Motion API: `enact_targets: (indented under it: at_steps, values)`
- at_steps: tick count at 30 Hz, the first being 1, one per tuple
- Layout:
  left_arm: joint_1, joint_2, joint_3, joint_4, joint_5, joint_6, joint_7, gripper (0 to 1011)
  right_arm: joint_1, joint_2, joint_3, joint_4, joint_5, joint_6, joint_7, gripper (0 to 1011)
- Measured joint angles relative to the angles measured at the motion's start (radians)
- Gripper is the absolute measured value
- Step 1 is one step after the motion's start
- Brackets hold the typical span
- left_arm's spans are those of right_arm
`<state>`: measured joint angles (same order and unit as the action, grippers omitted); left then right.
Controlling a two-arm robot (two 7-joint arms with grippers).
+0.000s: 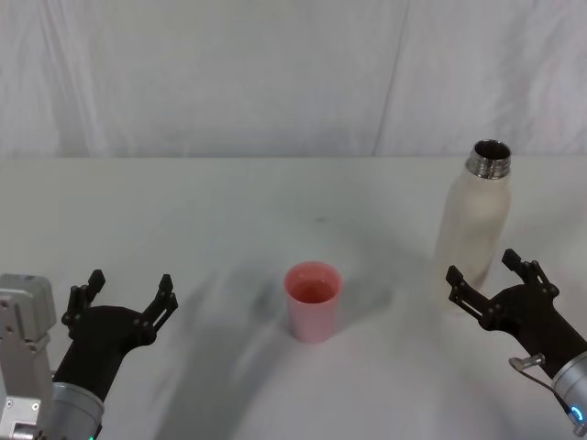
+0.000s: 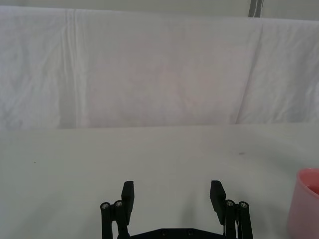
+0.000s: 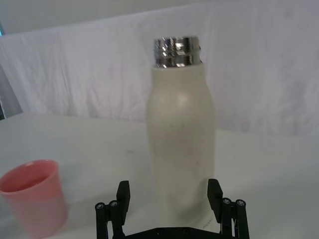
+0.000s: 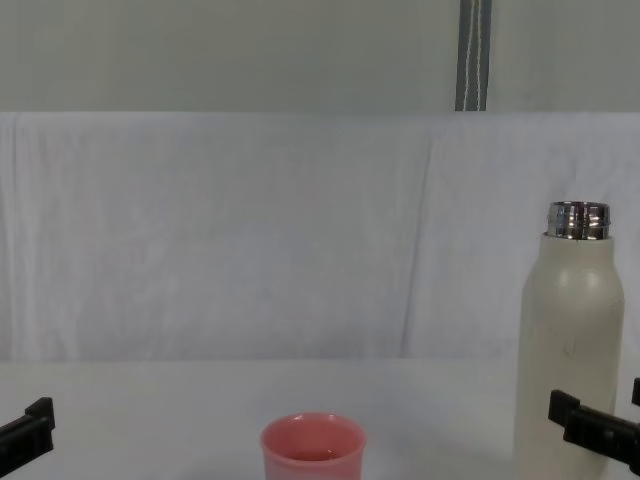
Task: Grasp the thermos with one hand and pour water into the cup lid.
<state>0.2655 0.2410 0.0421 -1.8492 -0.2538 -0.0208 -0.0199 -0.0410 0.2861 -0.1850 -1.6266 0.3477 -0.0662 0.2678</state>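
Nearest me, my left gripper [image 1: 124, 295] idles spread wide and empty at the near left. My right gripper [image 1: 492, 279] is splayed just short of the thermos [image 1: 473, 222], which stands upright and ungrasped on the right. Grasp and pour remain. Mid-table, the cup lid [image 1: 313, 301] waits; the head view hints at liquid inside, though I can't be sure.

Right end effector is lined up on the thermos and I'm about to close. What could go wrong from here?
1. The right end effector is open low by the base of the tall thermos; a low grip may let it tip or swing when lifted.
2. Its steel neck is uncapped, so a knock could spill.
3. The cup lid is small and light; a fast pour may miss or topple it.
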Motion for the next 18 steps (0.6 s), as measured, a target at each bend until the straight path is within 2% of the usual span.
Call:
enact_targets:
  at_steps: [8,18]
  values:
    - [0.0,0.0,0.0,0.0,0.0,0.0,0.0,1001,-0.046,-0.01,0.004,-0.062,-0.029,-0.023,-0.024,1003]
    - [0.0,0.0,0.0,0.0,0.0,0.0,0.0,1001,-0.064,-0.031,-0.002,-0.065,-0.062,-0.041,-0.036,1003]
